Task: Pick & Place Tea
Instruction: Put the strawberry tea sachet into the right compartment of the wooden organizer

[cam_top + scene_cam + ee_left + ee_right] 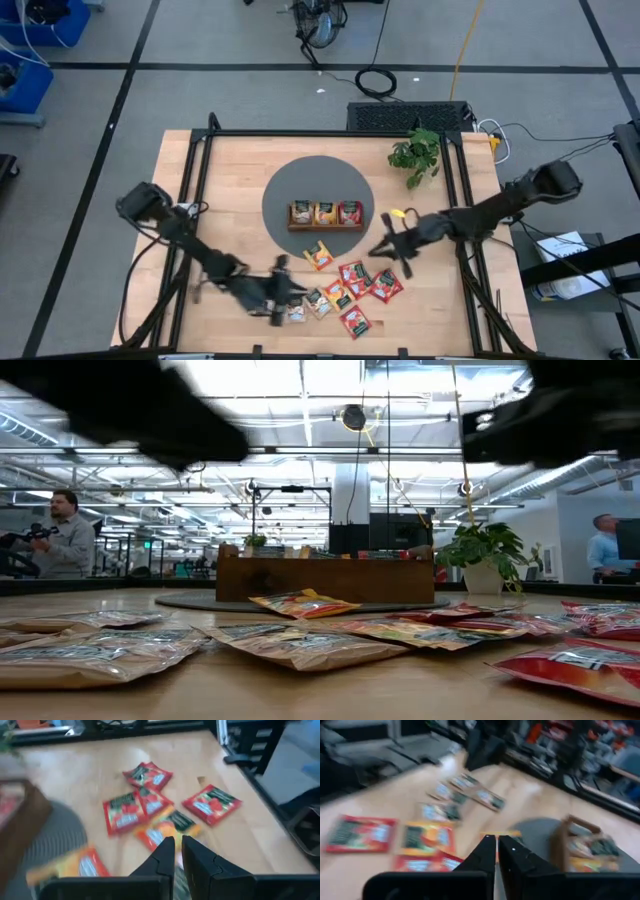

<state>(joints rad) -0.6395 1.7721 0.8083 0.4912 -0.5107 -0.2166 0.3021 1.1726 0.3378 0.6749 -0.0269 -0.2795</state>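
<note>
I see tea sachets (pixel 352 288) scattered on surface (pixel 230 180) before wooden tray (pixel 326 215), my left end effector (pixel 292 298) slightly open and empty beside them, right end effector (pixel 382 249) closed empty just above.

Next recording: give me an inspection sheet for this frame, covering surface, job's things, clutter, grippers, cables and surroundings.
Surface: wooden table with a round grey mat at its centre.
Job's things: wooden tray on the mat, a sachet in each of its three compartments; loose tea sachets scattered on the table in front of the mat, red, orange-yellow and beige ones.
Clutter: potted plant at a far corner of the table.
Grippers: left gripper at the pile's near left edge, jaws nearly closed, empty; right gripper beside the pile's right, jaws nearly closed, empty.
Cables: coiled black cable and yellow cord on the floor.
Surroundings: two people beyond the table.
</note>
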